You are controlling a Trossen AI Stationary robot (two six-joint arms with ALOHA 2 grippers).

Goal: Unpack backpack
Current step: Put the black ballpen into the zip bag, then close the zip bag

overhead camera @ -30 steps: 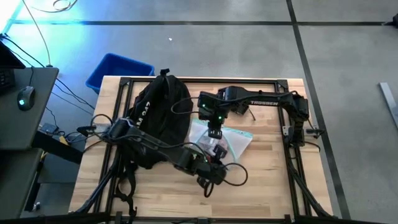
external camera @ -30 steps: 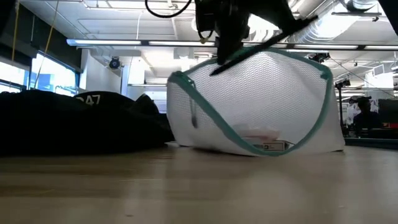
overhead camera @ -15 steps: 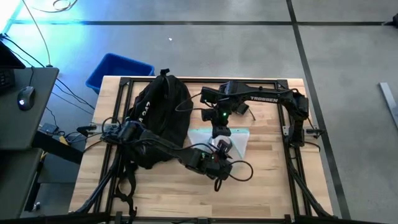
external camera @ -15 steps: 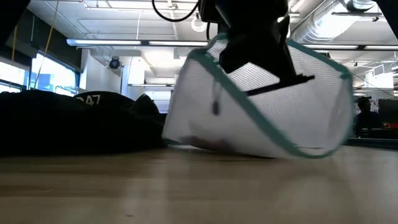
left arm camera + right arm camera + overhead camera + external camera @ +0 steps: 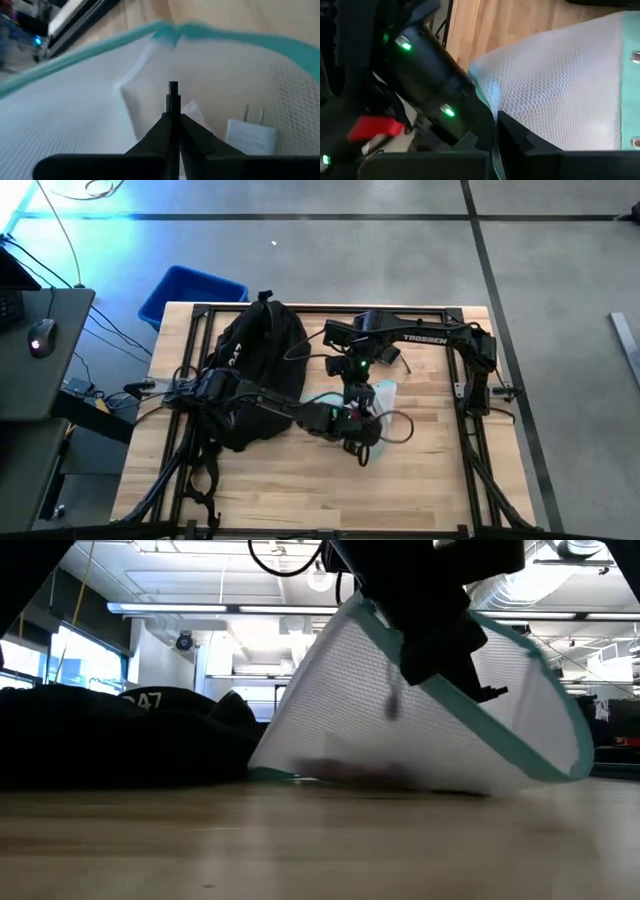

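Backpack (image 5: pixel 255 365) slumped at table's left-rear; soft, floppy, bulky, best grabbed by strap or top loop. Mesh pouch (image 5: pixel 420 710) light, limp, snag-prone; take by teal edging. Left gripper (image 5: pixel 172 107) empty over pouch's inside; right gripper (image 5: pixel 495 132) clamped on pouch edge.

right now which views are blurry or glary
Low view: mesh pouch smeared, ceiling lights glaring behind it. Left wrist view: pouch's teal edge streaked, soft. Right wrist view: mesh sharp, near arm blurred. High view: blue glare top left, backpack clear.
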